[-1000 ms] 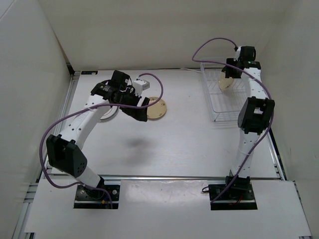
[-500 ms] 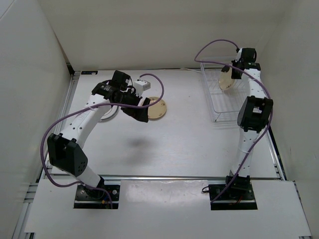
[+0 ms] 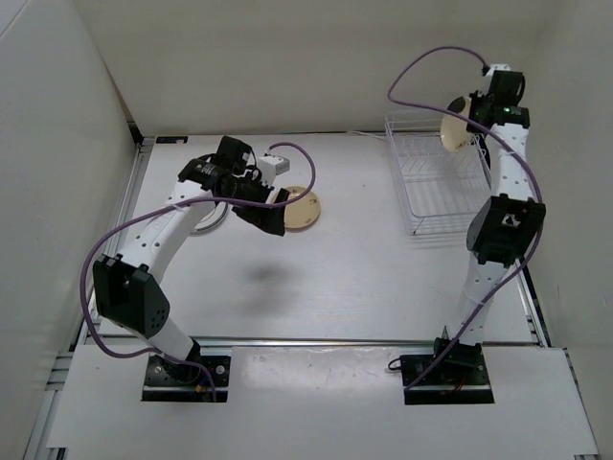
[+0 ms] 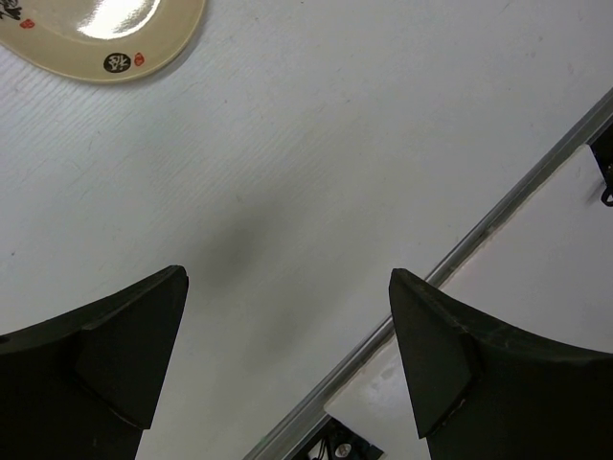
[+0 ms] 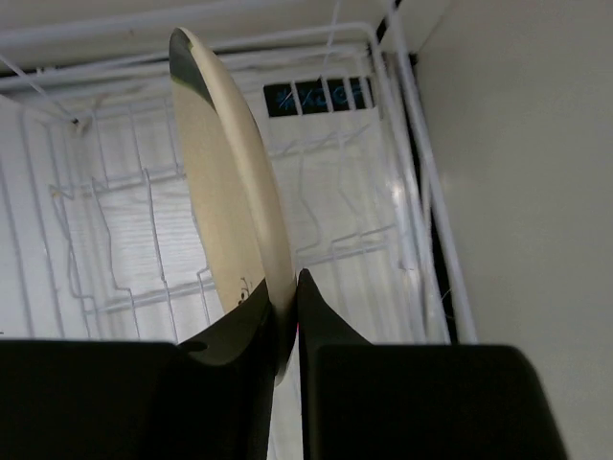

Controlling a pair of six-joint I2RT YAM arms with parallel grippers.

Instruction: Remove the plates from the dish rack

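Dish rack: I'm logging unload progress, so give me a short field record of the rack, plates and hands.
rack: white wire, far right of the table; no plate seen standing in it
held plate: tan, on edge, above the rack
right hand: shut on held plate's rim
table plate: lying flat, left of centre
left hand: open, holding nothing, above bare table near table plate

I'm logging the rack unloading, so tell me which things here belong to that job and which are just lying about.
Job: dish rack; beige plate pinched in the right gripper; patterned plate on the table.
Lying about: purple cables; metal rail.
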